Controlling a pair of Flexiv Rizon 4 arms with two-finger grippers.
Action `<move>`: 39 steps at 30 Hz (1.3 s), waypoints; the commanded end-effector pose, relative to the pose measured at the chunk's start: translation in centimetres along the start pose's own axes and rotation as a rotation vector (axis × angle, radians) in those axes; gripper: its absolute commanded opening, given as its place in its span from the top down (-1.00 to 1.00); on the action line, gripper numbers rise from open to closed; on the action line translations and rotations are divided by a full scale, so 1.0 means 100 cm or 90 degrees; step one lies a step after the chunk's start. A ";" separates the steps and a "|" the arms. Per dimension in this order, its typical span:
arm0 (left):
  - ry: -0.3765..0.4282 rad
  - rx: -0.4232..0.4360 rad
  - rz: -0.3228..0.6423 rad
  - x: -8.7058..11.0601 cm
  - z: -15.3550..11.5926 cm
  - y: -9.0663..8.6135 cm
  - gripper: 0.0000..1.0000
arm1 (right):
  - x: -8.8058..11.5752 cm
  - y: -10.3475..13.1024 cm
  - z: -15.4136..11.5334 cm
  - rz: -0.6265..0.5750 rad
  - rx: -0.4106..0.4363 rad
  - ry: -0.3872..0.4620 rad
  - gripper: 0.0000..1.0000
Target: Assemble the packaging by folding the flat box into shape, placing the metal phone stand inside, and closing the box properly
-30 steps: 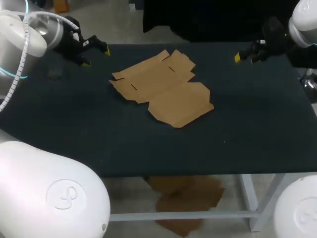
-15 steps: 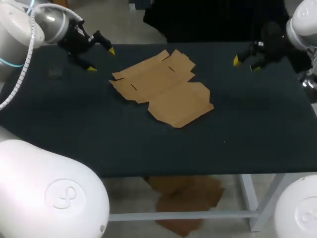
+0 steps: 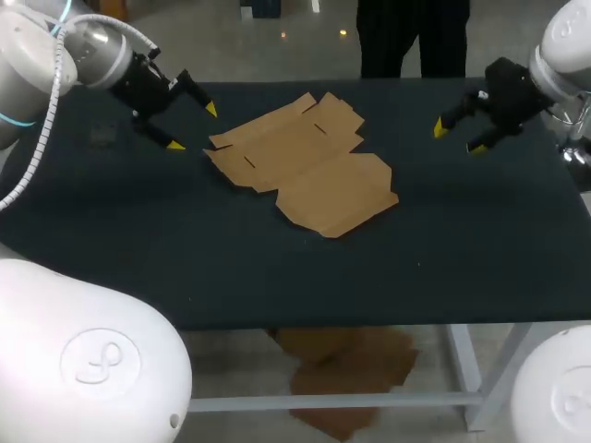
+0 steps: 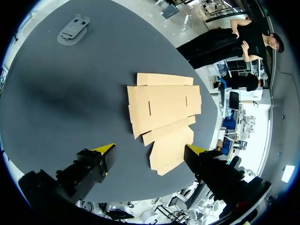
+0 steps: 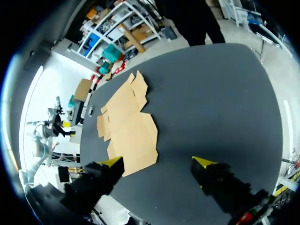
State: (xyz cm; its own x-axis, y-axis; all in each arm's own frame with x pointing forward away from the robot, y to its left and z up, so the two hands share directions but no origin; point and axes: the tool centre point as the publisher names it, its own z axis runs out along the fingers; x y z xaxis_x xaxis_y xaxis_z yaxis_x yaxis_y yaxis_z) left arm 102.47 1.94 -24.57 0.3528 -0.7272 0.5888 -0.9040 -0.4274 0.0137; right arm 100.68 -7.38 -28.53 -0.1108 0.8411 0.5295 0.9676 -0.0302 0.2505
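Dark table (image 3: 111,212), flat box (image 3: 305,166) unmoved, left gripper (image 3: 194,127) and right gripper (image 3: 458,137) closer.

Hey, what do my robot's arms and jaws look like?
The left arm and right arm are rounded, glossy white shells; the left carries a white cable and a thin teal ring. Each ends in black jaws with bright yellow tips. The near housings bear an embossed swirl mark.

In the head view the metal phone stand (image 3: 102,137) is only a faint smudge on the table (image 3: 480,240), its shape too dim to tell. The left arm (image 3: 51,55) and the right arm (image 3: 565,37) are cut off at that view's edges.
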 end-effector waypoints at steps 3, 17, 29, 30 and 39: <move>0.002 0.009 0.003 -0.005 0.001 0.006 -1.00 | -0.005 -0.004 0.002 0.007 0.022 0.014 -1.00; -0.023 0.012 0.009 -0.005 0.004 0.009 -1.00 | -0.006 -0.007 0.003 0.014 0.067 0.010 -1.00; 0.022 -0.015 0.022 -0.021 0.025 0.007 -0.84 | -0.001 -0.014 0.024 0.006 0.120 0.008 -1.00; 0.023 -0.016 0.023 -0.021 0.027 0.007 -0.69 | -0.001 -0.014 0.025 0.006 0.120 0.008 -1.00; 0.018 -0.057 0.009 -0.023 0.066 0.002 0.00 | 0.003 -0.013 0.033 0.009 0.133 0.013 -1.00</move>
State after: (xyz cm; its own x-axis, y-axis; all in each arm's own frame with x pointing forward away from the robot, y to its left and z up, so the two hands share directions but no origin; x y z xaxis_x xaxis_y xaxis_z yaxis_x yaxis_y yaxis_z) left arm 101.39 0.78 -30.15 0.3260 -0.7079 0.6266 -0.9242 -0.3781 0.0536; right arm 99.56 -5.53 -31.28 -0.0992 0.8304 0.5483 0.9943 0.0611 0.0874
